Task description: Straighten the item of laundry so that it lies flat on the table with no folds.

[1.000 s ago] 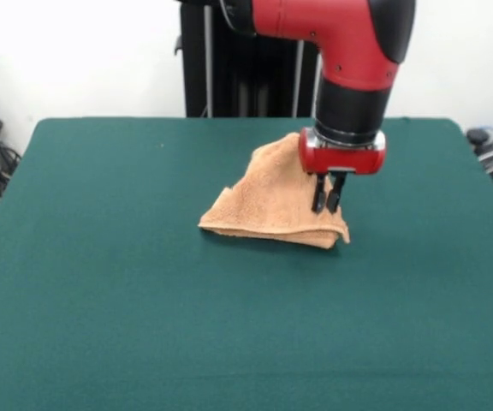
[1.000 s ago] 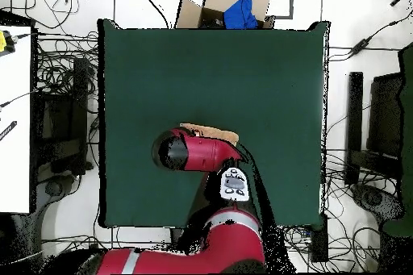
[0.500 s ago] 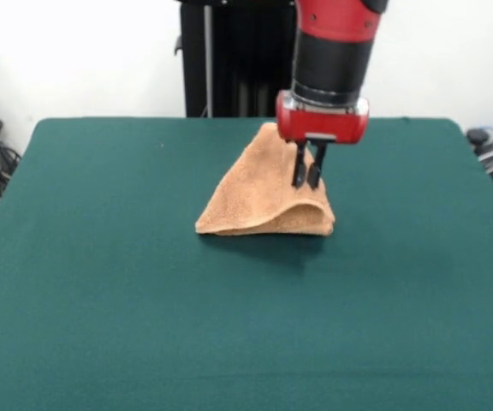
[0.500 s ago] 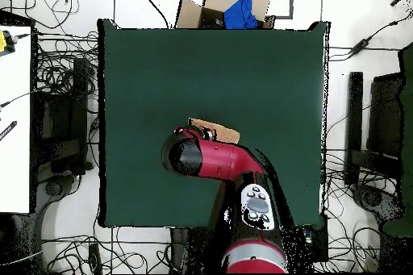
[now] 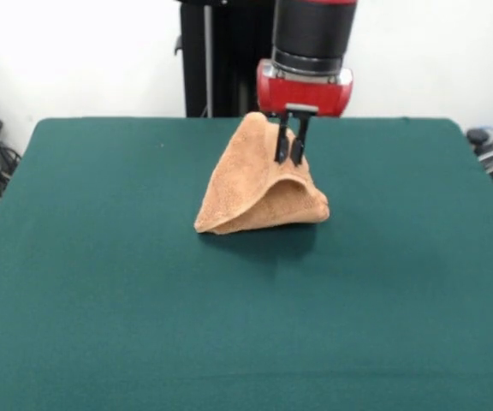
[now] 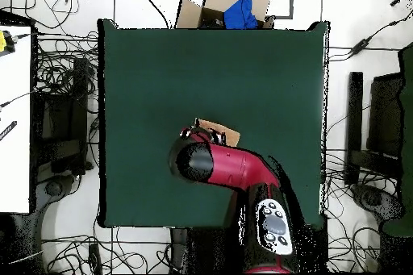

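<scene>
Towel [image 5: 259, 193] higher in fingers [image 5: 282, 145] now

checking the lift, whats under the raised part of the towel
The gripper pinches the towel into a tent; beneath its arched edge is a shadowed hollow over the green table. Whatever lies deeper is hidden.

A large dark green felt-like table [image 5: 101, 300] is seen, rectangular. One thing is lying on it: an orange-tan terry towel [image 5: 246, 193], placed near the middle toward the far side in the front view. The towel is bunched and tented upward, only its lower edges resting on the table surface. Its shadow is cast on the green just in front.
</scene>
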